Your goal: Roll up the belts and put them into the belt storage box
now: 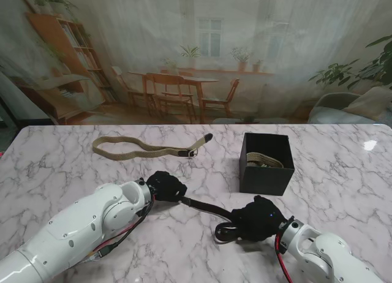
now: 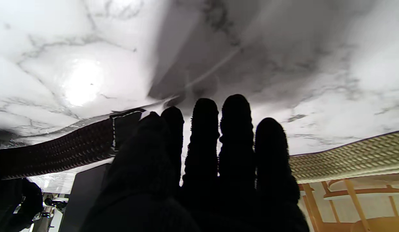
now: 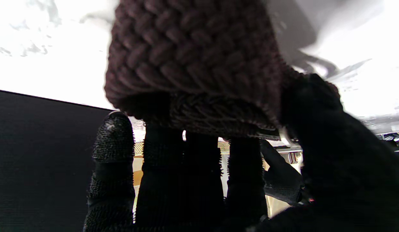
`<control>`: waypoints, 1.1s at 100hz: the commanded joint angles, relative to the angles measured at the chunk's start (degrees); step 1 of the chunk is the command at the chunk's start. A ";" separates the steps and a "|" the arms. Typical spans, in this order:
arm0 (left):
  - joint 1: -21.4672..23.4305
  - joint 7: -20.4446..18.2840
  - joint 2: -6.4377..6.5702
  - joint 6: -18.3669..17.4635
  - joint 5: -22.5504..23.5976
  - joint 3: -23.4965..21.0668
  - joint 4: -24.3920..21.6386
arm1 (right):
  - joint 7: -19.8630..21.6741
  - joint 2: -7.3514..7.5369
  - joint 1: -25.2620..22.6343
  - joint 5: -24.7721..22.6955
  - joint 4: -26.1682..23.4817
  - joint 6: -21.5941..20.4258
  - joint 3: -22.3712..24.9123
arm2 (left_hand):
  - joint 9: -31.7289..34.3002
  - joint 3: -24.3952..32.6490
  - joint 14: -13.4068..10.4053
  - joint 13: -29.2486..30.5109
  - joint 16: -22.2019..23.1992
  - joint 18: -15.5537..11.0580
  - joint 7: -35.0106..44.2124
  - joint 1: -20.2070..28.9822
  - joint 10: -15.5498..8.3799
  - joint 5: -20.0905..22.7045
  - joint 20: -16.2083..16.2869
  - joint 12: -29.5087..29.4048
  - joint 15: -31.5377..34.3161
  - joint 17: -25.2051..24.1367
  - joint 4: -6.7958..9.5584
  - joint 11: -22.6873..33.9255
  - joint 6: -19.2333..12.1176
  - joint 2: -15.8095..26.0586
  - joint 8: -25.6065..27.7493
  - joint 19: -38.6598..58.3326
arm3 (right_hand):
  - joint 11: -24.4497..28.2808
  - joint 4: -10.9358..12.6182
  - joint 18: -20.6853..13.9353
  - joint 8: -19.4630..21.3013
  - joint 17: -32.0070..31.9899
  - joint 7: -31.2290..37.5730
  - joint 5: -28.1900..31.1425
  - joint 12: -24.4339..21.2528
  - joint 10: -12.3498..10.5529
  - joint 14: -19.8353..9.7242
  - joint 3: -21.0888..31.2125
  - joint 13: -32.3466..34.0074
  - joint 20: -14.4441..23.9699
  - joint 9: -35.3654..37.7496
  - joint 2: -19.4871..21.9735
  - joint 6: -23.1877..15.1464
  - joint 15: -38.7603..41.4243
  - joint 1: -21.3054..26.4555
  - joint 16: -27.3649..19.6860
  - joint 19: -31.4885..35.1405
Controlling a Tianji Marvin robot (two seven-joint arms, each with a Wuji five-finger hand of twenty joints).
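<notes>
**Inspector:** Count the belts.

**Assistant:** Three. One tan woven belt (image 1: 147, 149) lies flat on the marble table (image 1: 55, 166), on the left half and farther from me than both arms, its buckle end toward the box. A second light-coloured belt (image 1: 264, 161) sits coiled inside the box. The third is a dark braided belt (image 1: 205, 206), strung between the two hands nearer to me.

**Inspector:** Boxes?

**Assistant:** One black belt storage box (image 1: 265, 163), open-topped, upright, right of centre on the table, well apart from the tan belt.

**Inspector:** State of the left robot hand (image 1: 166, 186)?

**Assistant:** Black-gloved, palm to the table, at one end of the dark belt. In the wrist view its fingers (image 2: 236, 135) lie straight and side by side, and the belt end disappears behind the thumb side. Whether it actually pinches the belt, I cannot tell.

**Inspector:** And the right robot hand (image 1: 258, 218)?

**Assistant:** Closed around the other end of the dark belt, just in front of the box. Its wrist view shows a rolled coil of braid held between thumb and fingers (image 3: 113, 138).
</notes>
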 commanded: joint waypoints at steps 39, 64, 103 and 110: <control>-0.43 2.27 0.01 -2.76 -0.61 1.06 0.31 | 0.58 0.03 -0.18 0.15 -0.42 0.33 -0.24 | -29.63 -2.72 2.34 -17.41 -10.82 0.52 -29.37 -12.69 4.13 -10.96 -0.61 -25.89 -18.91 -11.95 0.23 -17.57 0.37 -1.75 -11.54 -10.17 | 1.63 2.72 2.18 0.56 -1.72 0.44 2.63 2.22 -3.77 -1.20 5.51 -0.74 0.81 1.48 4.14 -11.57 -2.00 7.51 -0.28 -1.42; -3.81 0.75 -0.89 -2.54 -5.20 6.25 1.31 | 0.68 0.01 0.07 0.37 -0.33 0.28 -0.57 | -36.15 -0.29 1.99 -22.30 -11.88 0.23 -9.37 -7.39 4.15 -15.97 1.65 -24.80 -19.50 -13.10 0.42 -16.61 -3.96 -2.15 11.76 -11.13 | 1.39 2.72 2.37 0.65 -1.91 0.37 2.91 2.29 -3.87 -1.24 5.46 -0.80 0.99 1.71 4.25 -11.48 -2.22 7.66 -0.39 -1.77; -3.94 0.19 -1.92 -0.95 -9.99 7.60 1.66 | 0.43 -0.02 0.34 0.50 -0.10 0.62 -1.01 | 3.93 4.82 3.05 6.56 -3.07 1.85 2.43 5.35 3.59 -3.00 3.49 0.04 -2.34 12.47 1.02 -6.65 1.50 -5.43 7.88 10.37 | 1.09 2.73 2.52 0.71 -2.12 0.35 3.14 2.30 -3.87 -1.19 5.25 -0.90 1.21 1.73 4.66 -11.16 -2.60 7.64 -0.60 -2.25; -3.54 -0.07 -1.61 -1.06 -9.15 6.93 1.16 | 0.58 -0.03 0.33 0.57 -0.13 0.75 -1.04 | 4.85 4.40 3.02 7.90 -1.88 1.17 -2.37 5.03 3.17 1.14 3.99 -0.65 -0.64 13.51 0.84 -4.78 1.64 -5.43 0.33 11.88 | 0.98 2.73 2.58 0.70 -2.20 0.32 3.17 2.24 -3.78 -1.07 5.18 -0.90 1.28 1.67 4.73 -11.22 -2.61 7.66 -0.62 -2.30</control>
